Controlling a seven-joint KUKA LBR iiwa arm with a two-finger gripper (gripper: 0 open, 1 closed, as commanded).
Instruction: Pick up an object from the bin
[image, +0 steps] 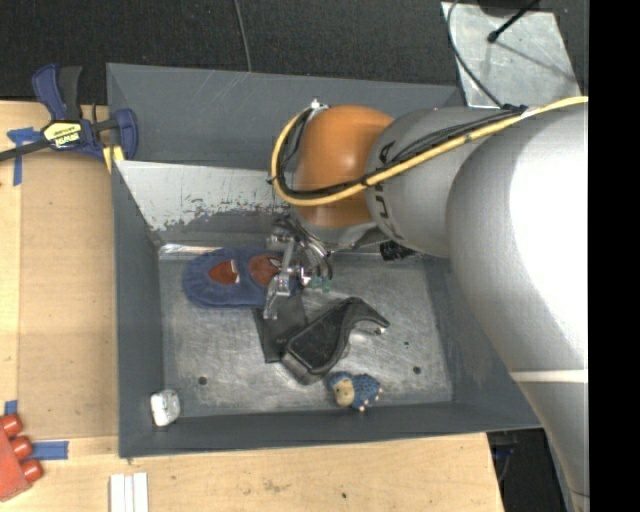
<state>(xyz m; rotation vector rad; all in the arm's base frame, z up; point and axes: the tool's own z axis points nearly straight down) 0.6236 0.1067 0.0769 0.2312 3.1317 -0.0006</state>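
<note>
My gripper (287, 270) hangs below the orange wrist cover in the middle of the bin, toward its back. It sits over the right end of a soft blue thing with reddish-brown patches (214, 281) and just above the upper left end of a black, angular, strap-like thing (320, 340). Whether it touches either one cannot be made out. Nothing can be seen held in it.
A small blue and yellow toy figure (353, 390) lies near the bin's front wall, right of centre. A small white cap-like thing (165, 406) rests in the front left corner. The thick arm covers the bin's right side.
</note>
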